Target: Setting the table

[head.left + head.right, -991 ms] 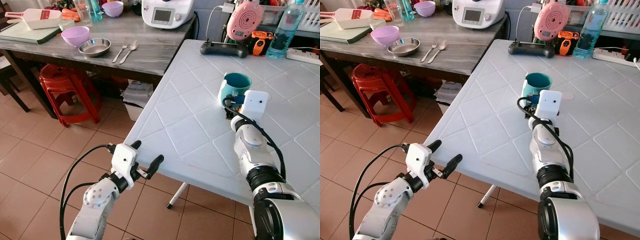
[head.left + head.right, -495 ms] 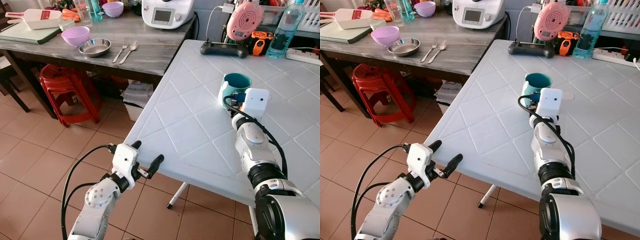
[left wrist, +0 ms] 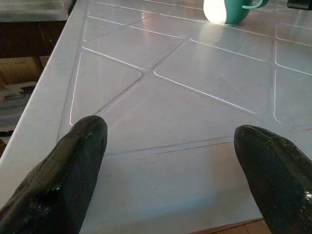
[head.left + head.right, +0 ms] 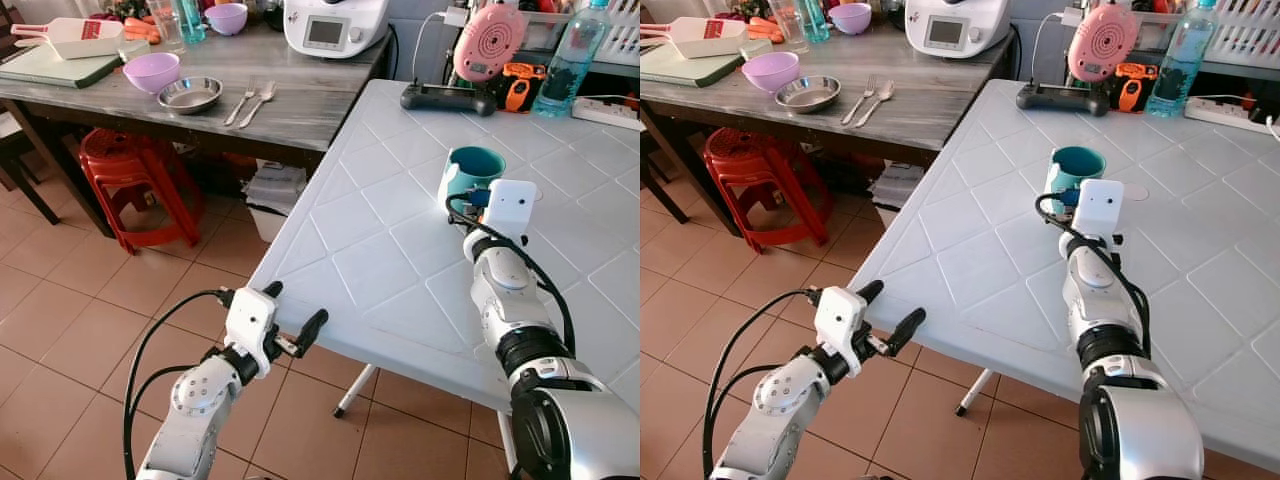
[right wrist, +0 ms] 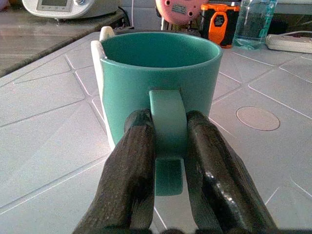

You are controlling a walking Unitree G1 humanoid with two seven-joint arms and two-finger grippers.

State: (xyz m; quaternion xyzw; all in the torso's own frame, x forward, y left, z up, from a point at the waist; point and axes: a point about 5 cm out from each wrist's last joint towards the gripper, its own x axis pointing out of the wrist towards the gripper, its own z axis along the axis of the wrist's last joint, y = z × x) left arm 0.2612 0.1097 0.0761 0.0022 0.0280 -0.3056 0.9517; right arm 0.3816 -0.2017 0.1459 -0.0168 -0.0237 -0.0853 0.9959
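A teal mug (image 4: pixel 472 168) with a white side patch stands upright on the white table (image 4: pixel 370 240). In the right wrist view my right gripper (image 5: pixel 168 146) is shut on the mug's handle (image 5: pixel 168 122), one black finger on each side. The right wrist housing (image 4: pixel 510 206) sits just in front of the mug. My left gripper (image 4: pixel 292 318) is open with nothing between its fingers, hovering at the table's near left edge. In the left wrist view the mug (image 3: pixel 226 9) shows far across the tabletop. A metal dish (image 4: pixel 189 94), purple bowl (image 4: pixel 151 71), fork and spoon (image 4: pixel 251 102) lie on the grey wooden table.
A red stool (image 4: pixel 135 180) stands under the grey table (image 4: pixel 290 90). At the white table's far edge are a black controller (image 4: pixel 447 98), a pink device (image 4: pixel 488 40), a water bottle (image 4: pixel 569 58) and a power strip (image 4: pixel 606 108). Tiled floor lies between the tables.
The mug and my right gripper have stayed in place. The left arm has hardly moved.
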